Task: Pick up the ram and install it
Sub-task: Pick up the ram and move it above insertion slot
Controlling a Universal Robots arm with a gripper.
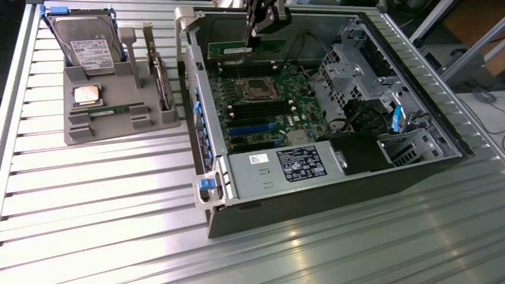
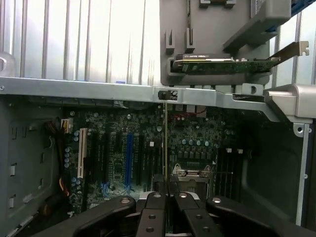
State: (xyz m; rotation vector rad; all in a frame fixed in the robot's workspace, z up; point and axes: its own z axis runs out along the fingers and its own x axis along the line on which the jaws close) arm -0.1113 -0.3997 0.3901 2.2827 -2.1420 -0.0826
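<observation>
Ribbed aluminium tabletop (image 1: pixel 94 195) carries an open computer case (image 1: pixel 442 148) lying on its side, motherboard (image 1: pixel 264 112) facing up. Toward the exterior view's left stands a grey holder (image 1: pixel 118 94) with a hard drive (image 1: pixel 85 41) upright, a processor chip (image 1: pixel 87 94) and one green ram stick (image 1: pixel 110 109) standing on edge in its slot. Over the far end of the case hangs the gripper (image 1: pixel 264 29), its fingers (image 2: pixel 185 217) clenched on the other ram stick (image 1: pixel 246 50), held edge-on above the board, near the memory slots (image 1: pixel 256 109) and the empty processor socket (image 1: pixel 258 89).
</observation>
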